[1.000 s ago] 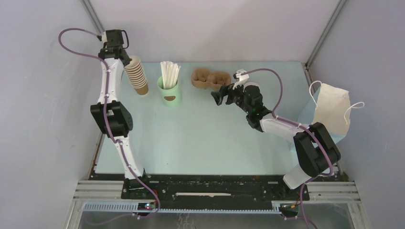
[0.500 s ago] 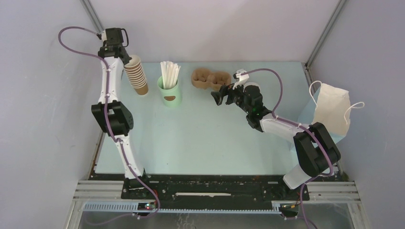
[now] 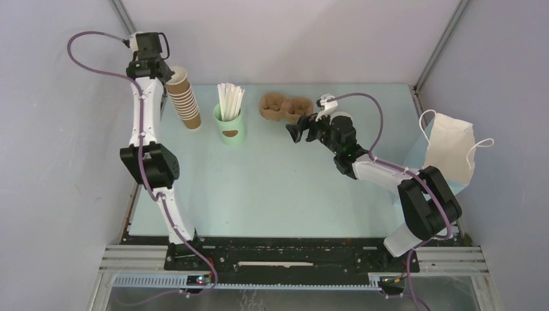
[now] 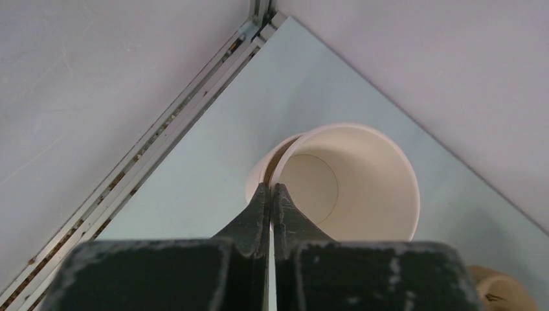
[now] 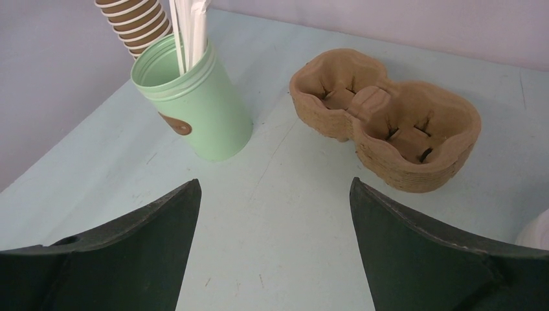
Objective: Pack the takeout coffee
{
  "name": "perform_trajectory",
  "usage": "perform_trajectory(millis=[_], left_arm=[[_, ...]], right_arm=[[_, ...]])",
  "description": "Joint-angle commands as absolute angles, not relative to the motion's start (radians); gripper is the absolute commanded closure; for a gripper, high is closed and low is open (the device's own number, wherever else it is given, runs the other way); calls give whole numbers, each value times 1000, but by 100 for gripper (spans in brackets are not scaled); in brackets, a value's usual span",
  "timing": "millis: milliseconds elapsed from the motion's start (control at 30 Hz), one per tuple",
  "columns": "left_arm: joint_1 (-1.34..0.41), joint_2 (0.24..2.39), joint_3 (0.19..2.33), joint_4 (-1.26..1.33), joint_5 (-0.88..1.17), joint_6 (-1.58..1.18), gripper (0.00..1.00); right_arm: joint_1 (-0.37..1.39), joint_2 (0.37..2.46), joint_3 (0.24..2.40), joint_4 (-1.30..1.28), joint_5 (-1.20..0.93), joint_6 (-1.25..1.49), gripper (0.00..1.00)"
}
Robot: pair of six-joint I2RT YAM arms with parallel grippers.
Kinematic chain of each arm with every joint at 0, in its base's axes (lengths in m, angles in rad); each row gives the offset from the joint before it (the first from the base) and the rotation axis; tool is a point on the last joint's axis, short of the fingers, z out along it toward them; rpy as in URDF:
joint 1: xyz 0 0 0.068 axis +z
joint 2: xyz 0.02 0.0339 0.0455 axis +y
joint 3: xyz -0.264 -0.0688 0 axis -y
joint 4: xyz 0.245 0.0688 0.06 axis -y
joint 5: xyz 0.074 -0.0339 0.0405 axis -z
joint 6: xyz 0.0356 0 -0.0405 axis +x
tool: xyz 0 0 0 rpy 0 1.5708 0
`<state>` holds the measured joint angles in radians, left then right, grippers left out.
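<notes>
And the left fingers (image 4: 259, 214) are pinched shut on the rim of the top cup (image 4: 362, 175) of the lidless stack (image 3: 188, 107), at the far left corner of the bench (image 3: 272, 188). The right fingers (image 5: 129, 246) stand spread wide, gripping nothing, facing the pulp carrier (image 5: 388, 120) near the far edge. The takeout coffee? Only a white sliver (image 5: 538, 234) shows beside the carrier, and I can't tell if that's its lid.
</notes>
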<state>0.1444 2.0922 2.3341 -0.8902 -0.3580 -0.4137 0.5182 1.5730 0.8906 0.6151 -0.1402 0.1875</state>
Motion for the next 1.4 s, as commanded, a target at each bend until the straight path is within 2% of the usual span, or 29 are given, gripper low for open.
perform_trajectory(millis=[0,200,300,433,567,667,767,867,933,1133,1267,1367], left_arm=[[144,1932,2399,-825,-352,-456,100],[137,1798,2390,-854,-309,-491,100],[114,1685,2289,-888,-233,-511,100],[-4,1483,1994,-892,-131,-427,100],[-227,1226,1575,-778,-68,-291,100],[-389,1124,1310,-660,-17,-261,100],[-506,1117,1128,-546,47,-269,100],[-572,1162,1030,-452,54,-278,100],[-582,1202,1000,-412,79,-322,100],[-586,1245,912,-329,64,-374,100],[-589,1269,882,-287,65,-395,100],[-591,1307,863,-257,65,-418,100]], right_arm=[[511,1579,901,668,-138,206,6],[506,1575,901,661,-135,203,6],[499,1572,901,649,-122,197,6],[493,1578,903,622,-105,188,6],[487,1562,904,549,-46,196,6],[467,1552,907,463,56,241,6],[432,1574,952,338,164,289,7],[390,1621,1046,160,226,290,13],[362,1643,1091,72,227,282,16],[301,1702,1184,-118,188,241,14],[269,1847,1422,-348,226,219,23],[258,1923,1567,-410,218,212,22]])
